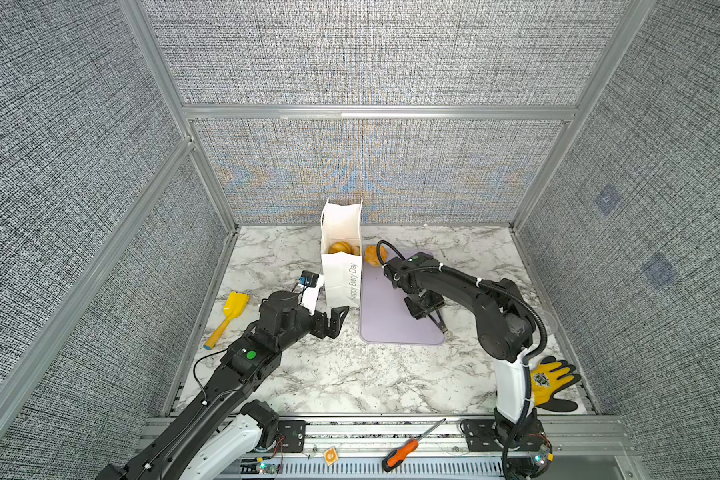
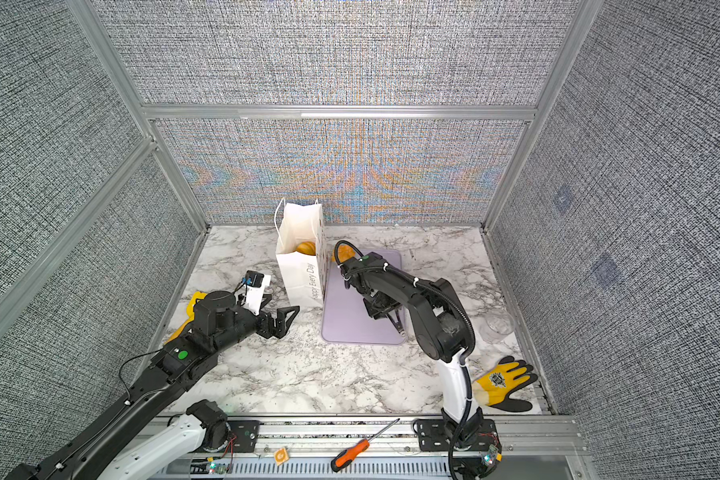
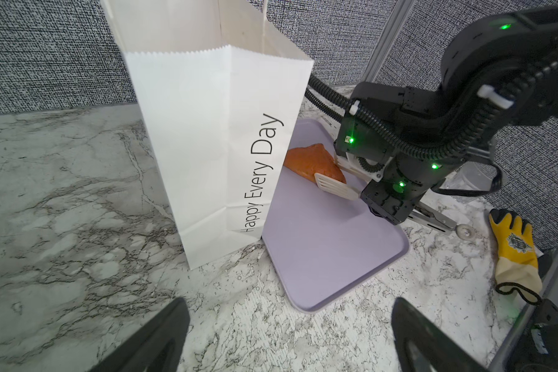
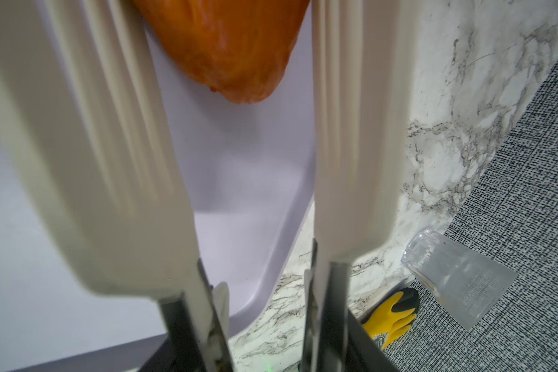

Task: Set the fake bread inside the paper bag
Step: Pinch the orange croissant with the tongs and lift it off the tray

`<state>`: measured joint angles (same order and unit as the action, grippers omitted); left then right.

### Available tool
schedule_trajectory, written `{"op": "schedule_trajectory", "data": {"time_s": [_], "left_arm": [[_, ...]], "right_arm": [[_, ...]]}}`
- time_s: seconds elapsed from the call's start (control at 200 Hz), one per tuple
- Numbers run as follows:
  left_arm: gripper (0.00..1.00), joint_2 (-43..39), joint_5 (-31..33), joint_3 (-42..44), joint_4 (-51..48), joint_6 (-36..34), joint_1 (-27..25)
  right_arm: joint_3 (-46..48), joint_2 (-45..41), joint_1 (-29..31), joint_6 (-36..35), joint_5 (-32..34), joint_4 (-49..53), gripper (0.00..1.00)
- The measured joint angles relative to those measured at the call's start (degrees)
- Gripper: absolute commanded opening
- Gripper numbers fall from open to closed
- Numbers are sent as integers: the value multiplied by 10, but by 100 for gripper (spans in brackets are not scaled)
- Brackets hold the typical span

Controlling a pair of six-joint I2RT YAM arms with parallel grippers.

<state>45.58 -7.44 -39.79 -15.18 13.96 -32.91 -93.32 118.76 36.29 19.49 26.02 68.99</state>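
The white paper bag (image 1: 341,276) (image 2: 300,274) (image 3: 207,145) stands upright and open at the back of the table, with golden fake bread (image 1: 341,248) (image 2: 306,247) inside. One orange-brown croissant (image 1: 373,254) (image 2: 344,251) (image 3: 306,159) (image 4: 226,48) and, right beside the bag, one golden fake bread lie on the lilac tray (image 1: 387,320) (image 3: 329,244). My right gripper (image 1: 422,307) (image 2: 381,307) (image 4: 261,338) is shut on white-paddled tongs (image 3: 335,188) (image 4: 351,161), whose paddles stand on either side of the croissant. My left gripper (image 1: 333,307) (image 2: 281,303) (image 3: 289,302) hangs open and empty near the bag's front corner.
A yellow scoop (image 1: 231,311) lies at the left edge. A yellow glove (image 1: 553,382) (image 3: 516,254) and a clear glass (image 2: 497,326) (image 4: 458,280) sit at the right wall. An orange screwdriver (image 1: 404,451) rests on the front rail. Grey walls enclose three sides.
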Motion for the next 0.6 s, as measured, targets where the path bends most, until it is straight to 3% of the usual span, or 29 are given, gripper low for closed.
{"op": "schedule_trajectory", "data": {"time_s": [0.17,0.6], "left_arm": [[99,-2,2,0,0,0,0],[99,-10,13,0,0,0,0]], "right_arm": [[-1,6,-4,-11,-5,2,40],[31,-57,-23,-39,-33,1,30]]}}
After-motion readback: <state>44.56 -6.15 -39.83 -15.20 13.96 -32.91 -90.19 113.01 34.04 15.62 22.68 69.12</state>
